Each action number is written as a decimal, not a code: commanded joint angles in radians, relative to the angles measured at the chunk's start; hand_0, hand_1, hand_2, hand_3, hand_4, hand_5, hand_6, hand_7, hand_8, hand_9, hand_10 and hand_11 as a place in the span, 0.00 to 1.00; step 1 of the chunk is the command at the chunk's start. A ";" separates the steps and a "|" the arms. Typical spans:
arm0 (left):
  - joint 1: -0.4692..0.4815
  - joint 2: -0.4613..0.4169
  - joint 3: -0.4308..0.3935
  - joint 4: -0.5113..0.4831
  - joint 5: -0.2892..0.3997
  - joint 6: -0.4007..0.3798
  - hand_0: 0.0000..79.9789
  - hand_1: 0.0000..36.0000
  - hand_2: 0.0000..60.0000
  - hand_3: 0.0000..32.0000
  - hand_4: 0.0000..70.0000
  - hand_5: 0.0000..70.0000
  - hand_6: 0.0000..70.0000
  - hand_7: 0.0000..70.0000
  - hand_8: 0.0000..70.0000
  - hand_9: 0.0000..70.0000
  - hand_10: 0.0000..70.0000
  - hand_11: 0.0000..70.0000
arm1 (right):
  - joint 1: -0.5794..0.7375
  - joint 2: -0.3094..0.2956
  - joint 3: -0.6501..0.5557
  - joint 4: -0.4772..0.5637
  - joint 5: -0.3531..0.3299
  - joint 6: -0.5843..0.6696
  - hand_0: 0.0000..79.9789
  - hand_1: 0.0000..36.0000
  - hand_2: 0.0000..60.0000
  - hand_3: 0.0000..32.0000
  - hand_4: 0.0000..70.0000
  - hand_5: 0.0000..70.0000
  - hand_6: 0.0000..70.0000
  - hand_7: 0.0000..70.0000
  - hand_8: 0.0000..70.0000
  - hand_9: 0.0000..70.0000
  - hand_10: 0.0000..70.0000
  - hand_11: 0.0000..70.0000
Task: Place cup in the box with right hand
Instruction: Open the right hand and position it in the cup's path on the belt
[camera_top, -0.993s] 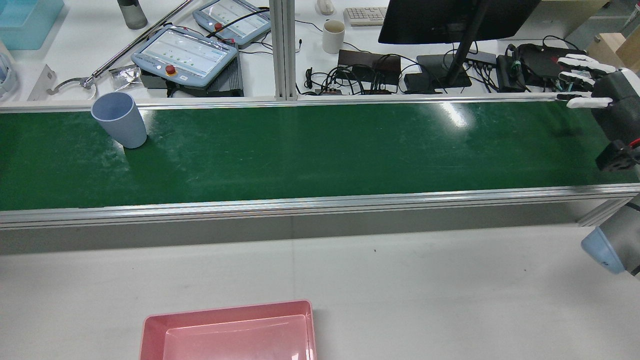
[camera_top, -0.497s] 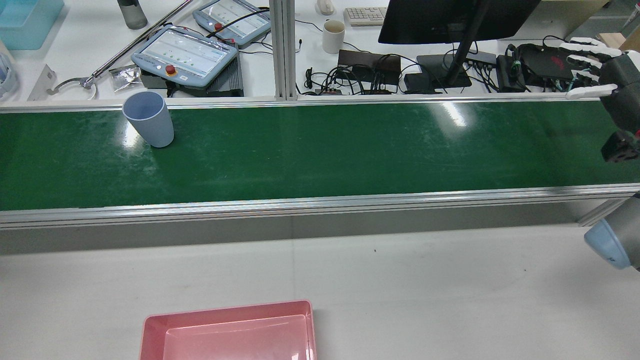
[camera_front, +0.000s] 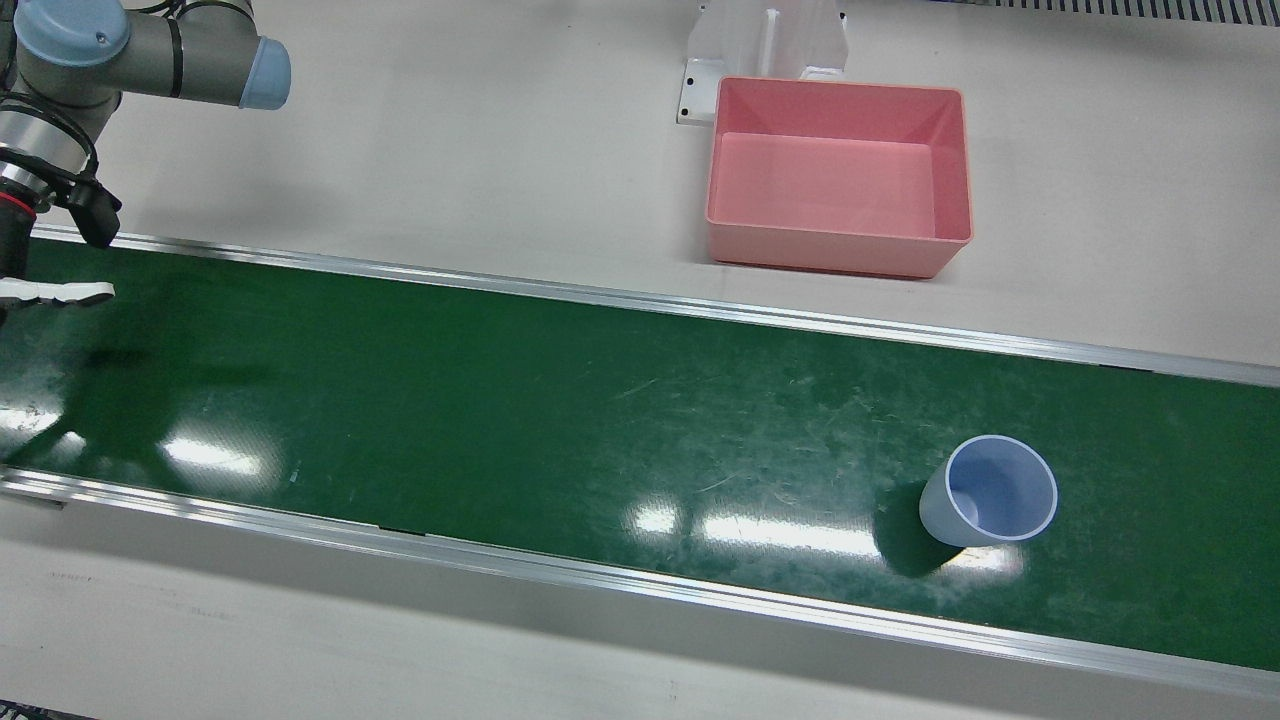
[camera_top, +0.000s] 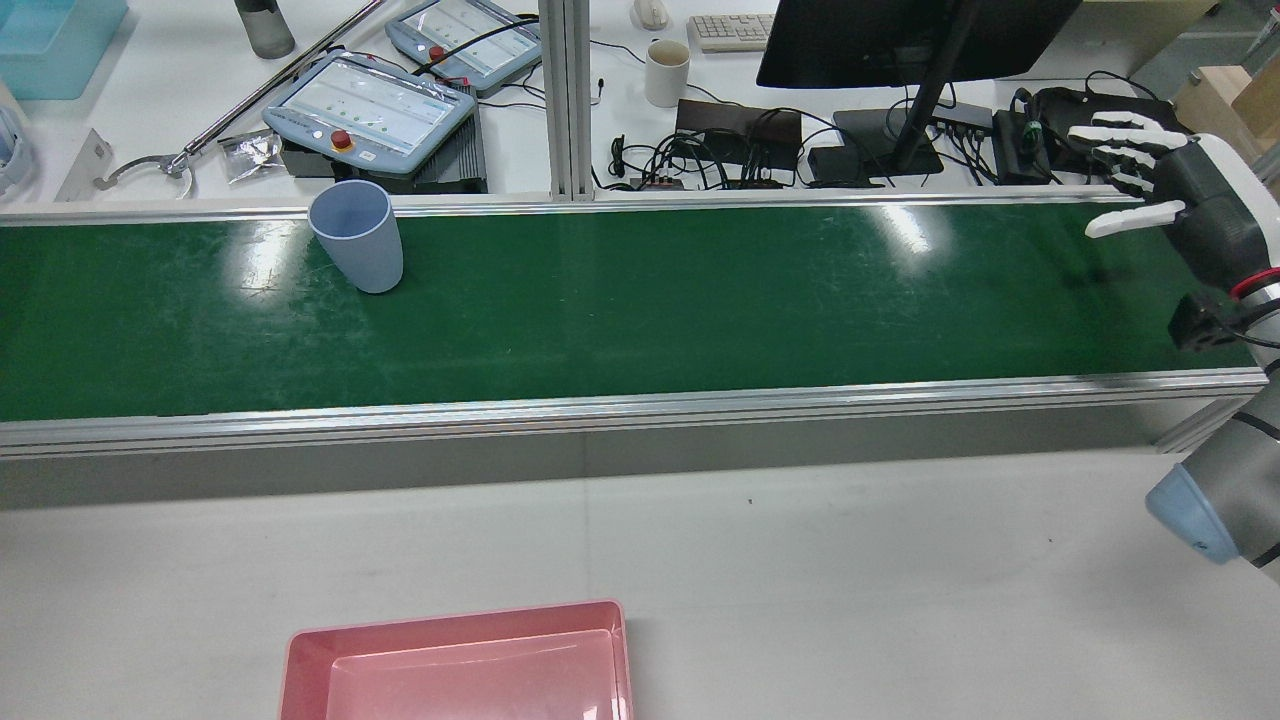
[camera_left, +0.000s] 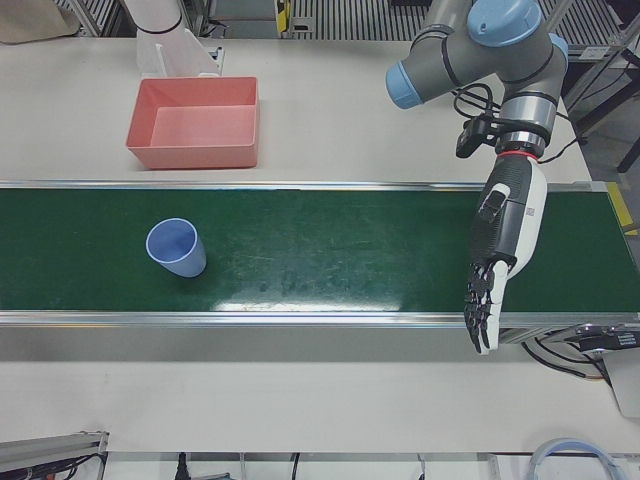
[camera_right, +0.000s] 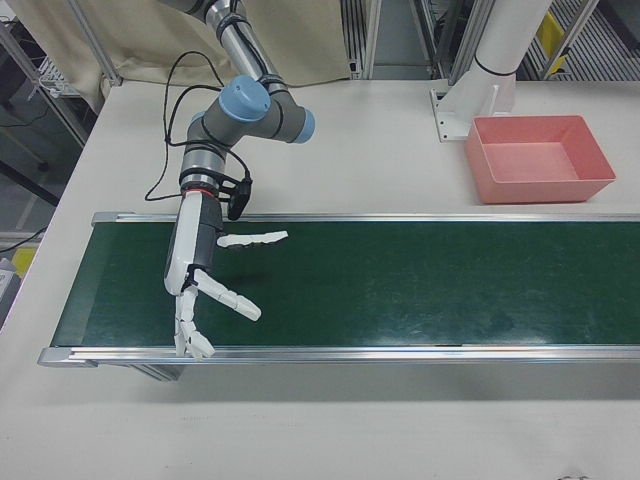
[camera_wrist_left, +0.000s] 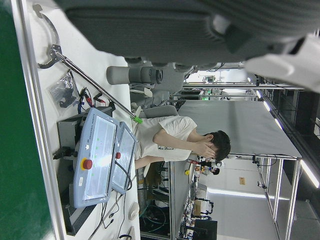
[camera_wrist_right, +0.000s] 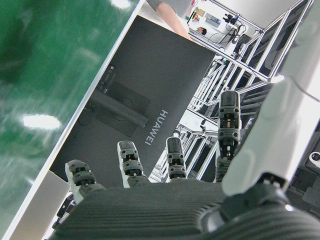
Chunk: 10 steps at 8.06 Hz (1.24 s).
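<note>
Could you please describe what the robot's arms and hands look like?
Both the left arm and right arm are grey tubes with pale blue joint caps and a red ring at the wrist. The left hand and right hand have dark backs with white shells and white fingers. A thin black cable loops beside the right arm.
</note>
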 joint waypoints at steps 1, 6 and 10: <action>0.000 0.000 0.000 0.000 0.000 0.000 0.00 0.00 0.00 0.00 0.00 0.00 0.00 0.00 0.00 0.00 0.00 0.00 | -0.006 0.001 -0.007 0.005 0.003 -0.006 0.63 0.09 0.00 1.00 0.42 0.07 0.04 0.41 0.18 0.21 0.09 0.14; 0.000 0.000 0.000 0.000 0.000 0.000 0.00 0.00 0.00 0.00 0.00 0.00 0.00 0.00 0.00 0.00 0.00 0.00 | 0.028 0.003 -0.218 0.276 0.003 0.140 0.61 0.03 0.00 0.93 0.38 0.07 0.06 0.43 0.19 0.22 0.17 0.26; 0.000 0.000 0.000 0.000 0.000 0.000 0.00 0.00 0.00 0.00 0.00 0.00 0.00 0.00 0.00 0.00 0.00 0.00 | 0.027 0.009 -0.223 0.275 0.002 0.136 0.61 0.02 0.00 0.86 0.47 0.07 0.06 0.46 0.19 0.23 0.17 0.25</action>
